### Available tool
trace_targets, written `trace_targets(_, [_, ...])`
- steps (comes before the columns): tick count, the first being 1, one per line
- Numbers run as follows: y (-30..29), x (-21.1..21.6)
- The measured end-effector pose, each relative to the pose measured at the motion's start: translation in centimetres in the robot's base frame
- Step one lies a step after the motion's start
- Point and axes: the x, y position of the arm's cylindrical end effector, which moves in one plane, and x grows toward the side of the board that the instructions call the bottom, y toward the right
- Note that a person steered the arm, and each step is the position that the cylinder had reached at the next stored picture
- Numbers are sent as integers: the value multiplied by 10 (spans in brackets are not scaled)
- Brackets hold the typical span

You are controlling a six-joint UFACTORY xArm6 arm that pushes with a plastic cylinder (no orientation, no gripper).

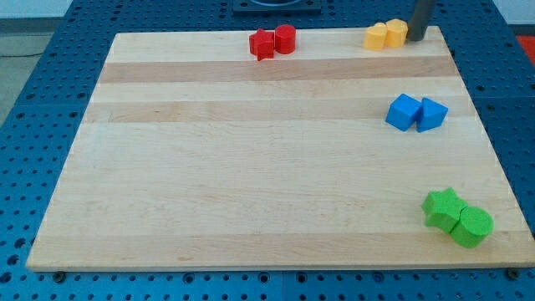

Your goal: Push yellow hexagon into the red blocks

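Yellow blocks and red blocks along the worktop's top edge.

Two yellow blocks sit touching near the view's top right: the right yellow block, paler and faceted, looks like the hexagon, and the left yellow block is more orange, its shape hard to make out. My tip (415,37) stands just beside that right one, on its right side, touching or nearly so. The red star (262,44) and the red cylinder (285,38) lie touching each other, well apart to the view's left of the yellow pair, at about the same height along the edge.
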Motion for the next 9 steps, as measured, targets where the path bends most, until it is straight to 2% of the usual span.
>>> trace_targets(5, [-90, 3])
trace_targets(6, [-68, 7])
trace_targets(7, [-20, -4])
trace_targets(8, [-20, -21])
trace_targets(9, [-47, -23])
